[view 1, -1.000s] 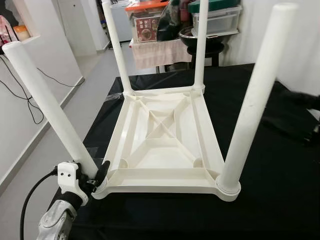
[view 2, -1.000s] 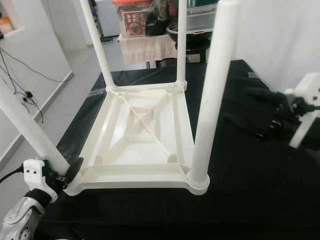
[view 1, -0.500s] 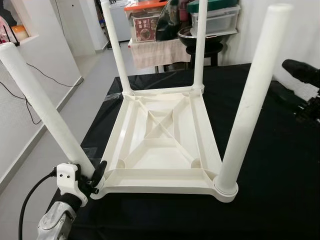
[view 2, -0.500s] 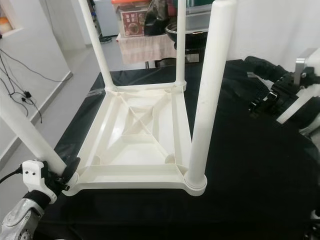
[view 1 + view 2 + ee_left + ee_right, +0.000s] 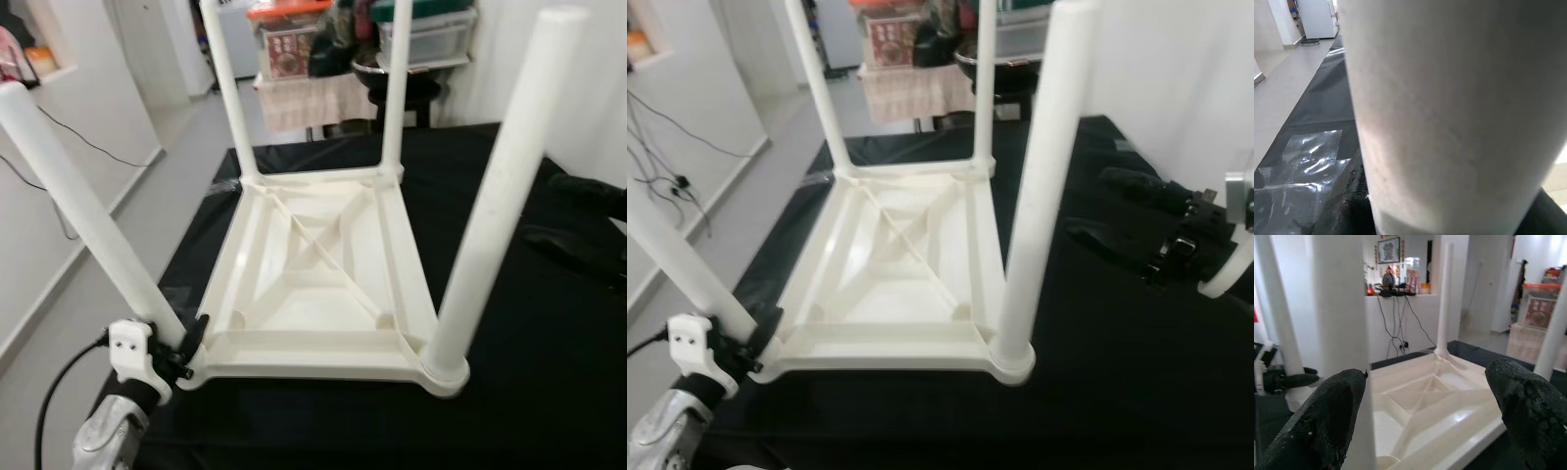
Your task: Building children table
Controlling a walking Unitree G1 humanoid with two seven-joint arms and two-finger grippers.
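Table (image 5: 318, 284), white plastic and child-sized, lies upside down on a black cloth (image 5: 549, 392) that covers the work surface, and its four round legs stand up into the air. The near left leg (image 5: 83, 206) leans outward, while the near right leg (image 5: 500, 196) stands almost straight in its corner socket. The left gripper (image 5: 186, 343) is at the bottom of the near left leg, and its black fingers are clamped around the leg just above the socket. The right gripper (image 5: 1127, 211) hovers over the cloth on the right side of the table, near the near right leg but apart from it, with its two fingers (image 5: 1322, 426) spread wide and holding nothing. Behind the table there are storage boxes (image 5: 294, 39).
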